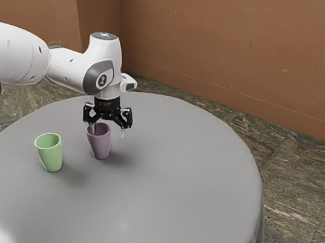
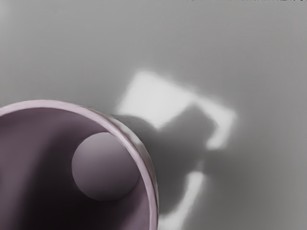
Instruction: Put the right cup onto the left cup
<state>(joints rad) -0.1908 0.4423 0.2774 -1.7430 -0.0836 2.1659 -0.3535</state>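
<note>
The one claw (image 1: 108, 131) stands wide open, gripping nothing, its two fingers well apart; one seems to dip into the purple cup (image 1: 100, 146), the other outside it. Two cups stand upright on one table (image 1: 169, 202); the green cup (image 1: 50, 157) is near the purple, toward the exterior view's left.

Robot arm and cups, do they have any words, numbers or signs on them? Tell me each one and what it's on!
Arm, side: a round mark, too small to read.
Arm, top: a pale mark, too small to read.
Green cup: no writing to be seen.
Purple cup: no writing to be seen.
</note>
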